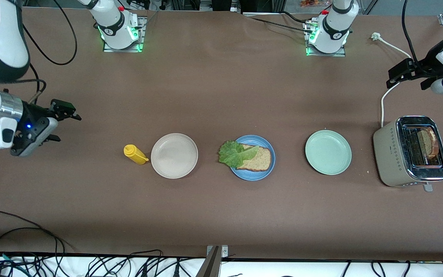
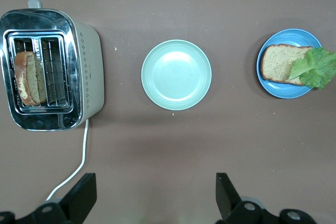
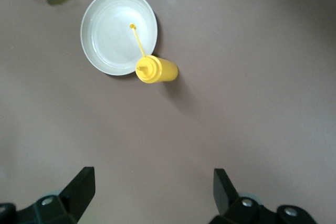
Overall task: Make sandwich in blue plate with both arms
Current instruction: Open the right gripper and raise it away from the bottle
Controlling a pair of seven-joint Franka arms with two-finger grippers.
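Both arms are high, out at the table's two ends. The left gripper hangs spread wide and empty over bare table near the toaster; the right gripper hangs just as wide, holding nothing, over bare table at its own end.

On the blue plate, mid-table, one bread slice lies flat with a lettuce leaf on top, the leaf spilling over the rim toward the right arm's end. No second slice sits on it yet. A bread slice stands in one toaster slot.

The beige plate is bare, the yellow bottle just beside it. The green plate is bare too. Wide brown table lies open between the plates and the arm bases.
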